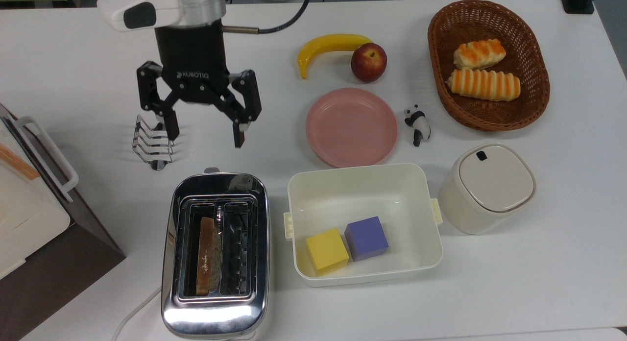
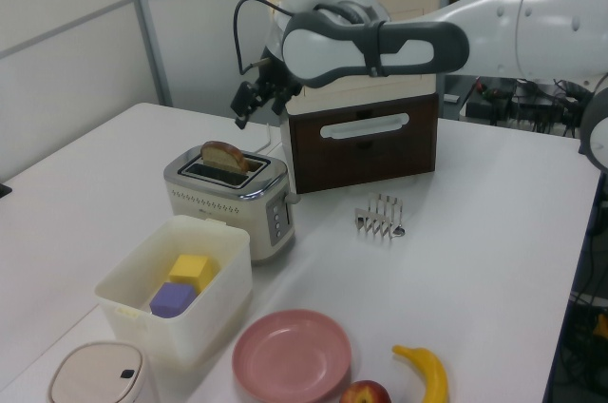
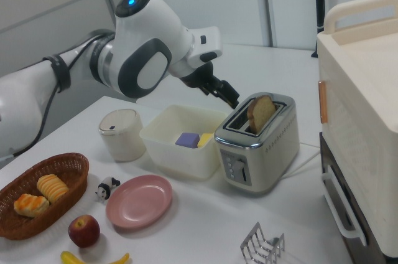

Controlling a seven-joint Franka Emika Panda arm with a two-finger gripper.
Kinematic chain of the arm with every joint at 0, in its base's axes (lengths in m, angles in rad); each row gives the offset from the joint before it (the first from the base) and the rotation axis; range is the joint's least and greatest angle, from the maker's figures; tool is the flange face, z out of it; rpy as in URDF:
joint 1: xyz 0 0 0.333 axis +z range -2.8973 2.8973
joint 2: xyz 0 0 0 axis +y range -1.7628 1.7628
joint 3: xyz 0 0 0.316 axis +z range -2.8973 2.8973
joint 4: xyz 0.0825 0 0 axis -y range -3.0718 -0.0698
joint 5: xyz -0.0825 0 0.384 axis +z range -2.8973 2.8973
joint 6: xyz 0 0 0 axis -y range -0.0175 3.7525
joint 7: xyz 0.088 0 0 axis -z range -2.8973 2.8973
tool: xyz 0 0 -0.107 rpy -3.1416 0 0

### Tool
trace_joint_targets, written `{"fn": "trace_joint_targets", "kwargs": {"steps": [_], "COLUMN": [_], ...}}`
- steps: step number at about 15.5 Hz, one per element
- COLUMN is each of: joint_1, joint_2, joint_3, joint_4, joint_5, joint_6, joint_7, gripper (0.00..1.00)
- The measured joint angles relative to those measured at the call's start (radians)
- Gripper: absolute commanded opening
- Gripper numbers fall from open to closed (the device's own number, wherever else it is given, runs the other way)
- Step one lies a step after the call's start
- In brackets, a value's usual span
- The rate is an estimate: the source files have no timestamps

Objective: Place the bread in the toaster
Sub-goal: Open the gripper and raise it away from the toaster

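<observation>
— Where's the arm?
— Above the table, gripper (image 1: 204, 130) pointing down with its fingers spread wide, empty, clear of the toaster (image 1: 215, 255).
— And the bread (image 1: 206, 255)?
— Standing in the toaster's slot on the top view's left.
— Nearby?
— One wire rack (image 1: 152, 145), one white tub (image 1: 363, 184) holding two cubes, one pink plate (image 1: 351, 127).

"ROBOTIQ" in white letters on the black body of the end effector (image 1: 204, 130)

The gripper (image 1: 204, 131) hangs from the arm, pointing downward (fingers spread wide, empty).
</observation>
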Motion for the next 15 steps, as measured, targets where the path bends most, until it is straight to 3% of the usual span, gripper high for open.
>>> {"fn": "trace_joint_targets", "kwargs": {"steps": [5,8,15], "joint_1": [-0.002,-0.001,0.004], "joint_2": [-0.04,-0.04,-0.04], "joint_3": [-0.003,-0.002,-0.001], "joint_4": [-0.001,-0.003,-0.008], "joint_5": [-0.028,-0.082,-0.12], "joint_6": [-0.293,-0.368,-0.494], "joint_7": [-0.097,-0.105,-0.125], "gripper": [1.0,1.0,1.0]}}
